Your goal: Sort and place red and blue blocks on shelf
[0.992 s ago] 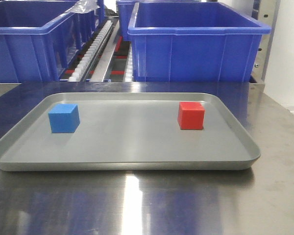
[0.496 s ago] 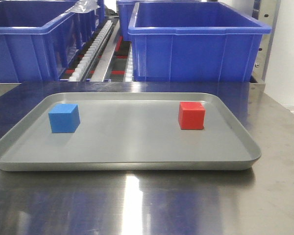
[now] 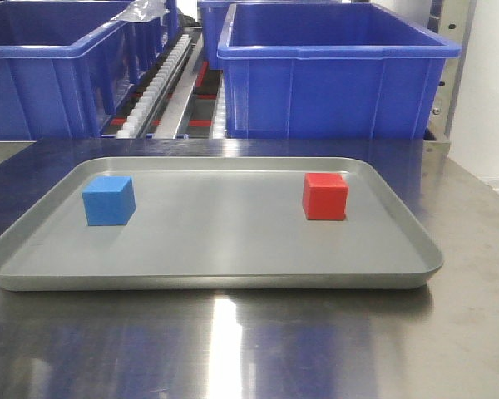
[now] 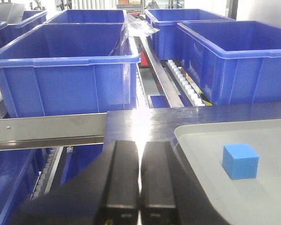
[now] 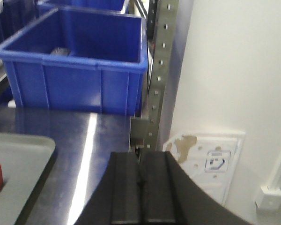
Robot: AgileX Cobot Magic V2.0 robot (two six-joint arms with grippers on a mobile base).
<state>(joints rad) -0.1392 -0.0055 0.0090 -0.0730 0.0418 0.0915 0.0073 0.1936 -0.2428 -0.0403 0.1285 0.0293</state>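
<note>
Blocks on tray, both grippers closed

You see the blue block (image 3: 108,200) and red block (image 3: 325,196) well apart on the grey tray (image 3: 216,278), before the shelf (image 3: 168,79) and its blue bins (image 3: 333,75). Your right wrist view cuts the red block at the frame edge. The wall plate (image 5: 214,161) bears a blurred mark, possibly an arrow. Your left gripper (image 4: 139,152) and right gripper (image 5: 141,161) have their fingers pressed together, holding nothing
</note>
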